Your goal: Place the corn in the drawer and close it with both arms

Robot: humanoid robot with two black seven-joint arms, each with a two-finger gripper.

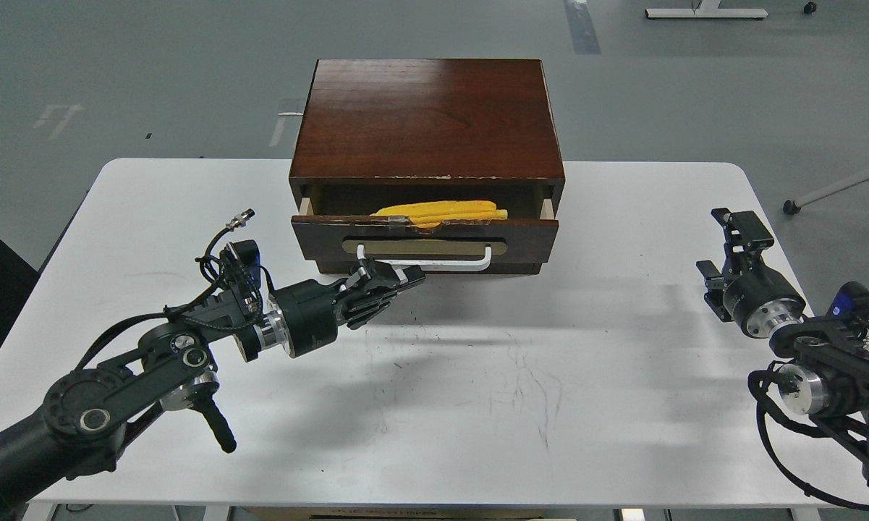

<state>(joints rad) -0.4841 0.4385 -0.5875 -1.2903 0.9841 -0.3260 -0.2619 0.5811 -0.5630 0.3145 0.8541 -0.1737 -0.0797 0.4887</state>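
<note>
The yellow corn (441,211) lies inside the dark wooden drawer (425,242), which stands partly out of the cabinet (427,119). The drawer's white bar handle (434,262) faces me. My left gripper (398,276) is shut and empty, its tips pressed against the drawer front just below the handle's left part. My right gripper (727,250) hovers over the table's right side, far from the drawer, fingers spread and empty.
The white table (477,376) carries the cabinet at its back middle. My left arm's elbow (94,416) lies over the front left. A white furniture leg with a castor (792,206) stands beyond the right edge.
</note>
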